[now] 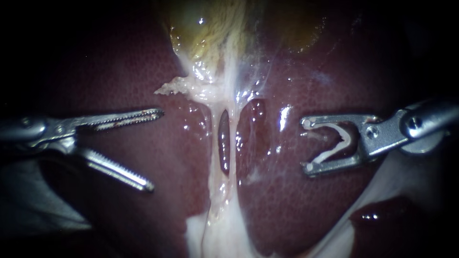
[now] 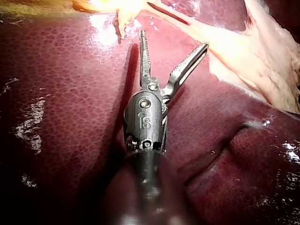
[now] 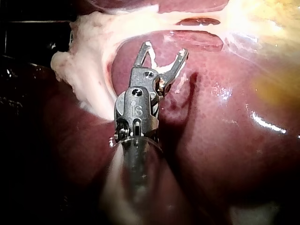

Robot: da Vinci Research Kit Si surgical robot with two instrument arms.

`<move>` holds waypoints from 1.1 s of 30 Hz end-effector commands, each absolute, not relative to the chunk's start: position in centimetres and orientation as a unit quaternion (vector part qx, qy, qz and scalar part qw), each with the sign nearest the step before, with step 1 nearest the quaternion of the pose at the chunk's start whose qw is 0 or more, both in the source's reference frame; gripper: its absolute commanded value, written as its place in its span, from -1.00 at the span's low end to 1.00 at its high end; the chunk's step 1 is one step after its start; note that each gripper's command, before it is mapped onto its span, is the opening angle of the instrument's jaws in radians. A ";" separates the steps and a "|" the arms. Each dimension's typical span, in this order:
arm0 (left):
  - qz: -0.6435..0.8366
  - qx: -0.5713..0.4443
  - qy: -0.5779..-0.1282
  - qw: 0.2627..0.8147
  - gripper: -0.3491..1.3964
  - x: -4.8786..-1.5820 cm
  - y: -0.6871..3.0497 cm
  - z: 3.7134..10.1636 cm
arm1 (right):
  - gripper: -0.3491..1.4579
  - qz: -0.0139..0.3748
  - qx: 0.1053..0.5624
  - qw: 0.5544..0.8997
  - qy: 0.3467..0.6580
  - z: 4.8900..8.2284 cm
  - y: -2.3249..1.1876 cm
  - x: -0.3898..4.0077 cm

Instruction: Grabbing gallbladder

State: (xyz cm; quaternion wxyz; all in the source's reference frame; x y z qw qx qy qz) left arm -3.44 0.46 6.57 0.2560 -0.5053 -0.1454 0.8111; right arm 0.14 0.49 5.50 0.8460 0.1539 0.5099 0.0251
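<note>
The yellowish gallbladder (image 1: 205, 28) lies at the top of the endoscope view. A pale band of tissue (image 1: 228, 143) runs down from it over the dark red liver (image 1: 296, 200). My left instrument (image 1: 155, 150) comes in from the left. Its serrated jaws are open and empty, left of the band and below the gallbladder. My right instrument (image 1: 307, 145) is on the right with its jaws spread around a white V-shaped clip (image 1: 337, 143), clear of the tissue. In the left wrist view the left instrument (image 2: 173, 40) hangs over the liver (image 2: 70, 93), just short of the gallbladder (image 2: 93, 4).
A ragged white flap (image 1: 174, 87) sticks out of the band towards the left instrument's upper jaw. In the right wrist view the right instrument (image 3: 166, 48) sits over the liver (image 3: 225, 140). A thick pale fold (image 3: 89, 51) lies beside it. White tissue (image 1: 406, 177) lies under the right shaft.
</note>
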 end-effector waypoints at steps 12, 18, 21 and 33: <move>0.810 -0.502 -0.143 0.268 0.46 -3.41 0.64 6.48 | -0.06 0.025 0.154 0.846 0.510 5.50 0.49 0.14; 0.805 -0.496 -0.128 0.299 0.35 -3.39 1.03 6.31 | -0.06 0.025 0.154 0.846 0.510 5.50 0.49 0.14; 0.805 -0.497 -0.118 0.302 0.31 -3.45 1.19 6.27 | -0.06 0.025 0.154 0.846 0.510 5.50 0.49 0.14; 0.805 -0.496 -0.114 0.305 0.13 -3.75 1.23 6.62 | -0.06 0.026 0.154 0.846 0.510 5.51 0.50 0.16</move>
